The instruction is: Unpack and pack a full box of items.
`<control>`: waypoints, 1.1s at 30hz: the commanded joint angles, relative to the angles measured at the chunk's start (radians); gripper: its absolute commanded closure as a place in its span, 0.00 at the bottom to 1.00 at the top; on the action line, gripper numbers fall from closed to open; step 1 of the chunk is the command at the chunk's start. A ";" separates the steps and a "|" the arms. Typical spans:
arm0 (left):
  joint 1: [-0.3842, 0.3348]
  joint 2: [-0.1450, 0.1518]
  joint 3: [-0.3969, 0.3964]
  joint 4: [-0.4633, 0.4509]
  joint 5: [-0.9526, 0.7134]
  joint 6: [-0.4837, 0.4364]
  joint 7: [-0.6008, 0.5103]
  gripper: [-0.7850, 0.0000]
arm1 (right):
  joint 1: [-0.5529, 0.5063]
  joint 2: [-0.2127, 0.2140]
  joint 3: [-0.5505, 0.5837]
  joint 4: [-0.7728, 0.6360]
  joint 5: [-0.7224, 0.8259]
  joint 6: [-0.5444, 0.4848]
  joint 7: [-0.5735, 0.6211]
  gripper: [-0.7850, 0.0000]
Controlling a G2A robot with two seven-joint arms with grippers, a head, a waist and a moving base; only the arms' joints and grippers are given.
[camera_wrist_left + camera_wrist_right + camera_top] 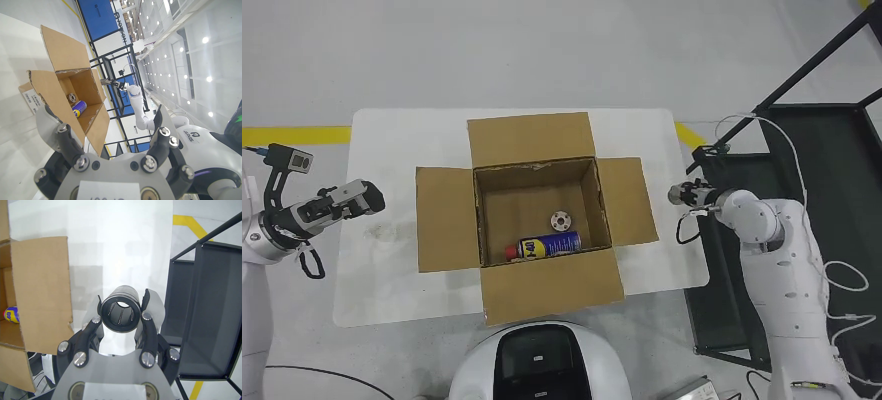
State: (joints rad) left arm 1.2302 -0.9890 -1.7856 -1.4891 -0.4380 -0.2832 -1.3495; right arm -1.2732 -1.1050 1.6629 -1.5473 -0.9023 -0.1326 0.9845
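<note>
An open cardboard box (539,140) stands mid-table with all flaps spread. Inside lie a blue and yellow spray can (549,245) and a small round metal flange (560,220); both also show in the left wrist view, the can (79,107) and the flange (71,97). My right gripper (678,193) hangs just past the box's right flap, over the table's right edge, shut on a silver cylindrical linear bearing (121,311). My left gripper (370,197) is open and holds nothing, above the table's left edge, left of the box.
The white table (392,270) has bare room on both sides of the box. A black metal rack (812,150) with dark shelves stands right of the table, close to the right arm. A yellow floor line (292,134) runs behind the table.
</note>
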 commanded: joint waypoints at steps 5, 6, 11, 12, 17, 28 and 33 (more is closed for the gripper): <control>0.000 0.000 0.000 0.000 0.000 0.000 0.000 0.00 | 0.099 -0.001 -0.079 0.173 -0.086 -0.019 -0.033 1.00; 0.000 0.000 0.000 0.000 0.000 0.000 0.000 0.00 | 0.113 -0.002 -0.090 0.200 -0.090 -0.022 -0.042 1.00; 0.000 0.000 0.000 0.000 0.000 0.000 0.000 0.00 | 0.181 -0.008 -0.133 0.334 -0.069 -0.046 -0.086 1.00; 0.000 0.000 0.000 0.000 0.000 0.000 0.000 0.00 | 0.193 -0.009 -0.140 0.360 -0.065 -0.048 -0.096 1.00; 0.000 0.000 0.000 0.000 0.000 0.000 0.000 0.00 | 0.249 -0.018 -0.181 0.457 -0.056 -0.047 -0.155 1.00; 0.000 0.000 0.000 0.000 0.000 0.000 0.000 0.00 | 0.304 -0.030 -0.246 0.566 -0.068 -0.036 -0.218 0.82; 0.000 0.000 0.000 0.000 0.000 0.000 0.000 0.00 | 0.320 -0.032 -0.250 0.604 -0.031 -0.037 -0.207 0.00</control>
State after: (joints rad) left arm 1.2302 -0.9890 -1.7856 -1.4891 -0.4380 -0.2832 -1.3495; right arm -0.9568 -1.1367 1.4135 -0.9507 -0.9389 -0.1713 0.7712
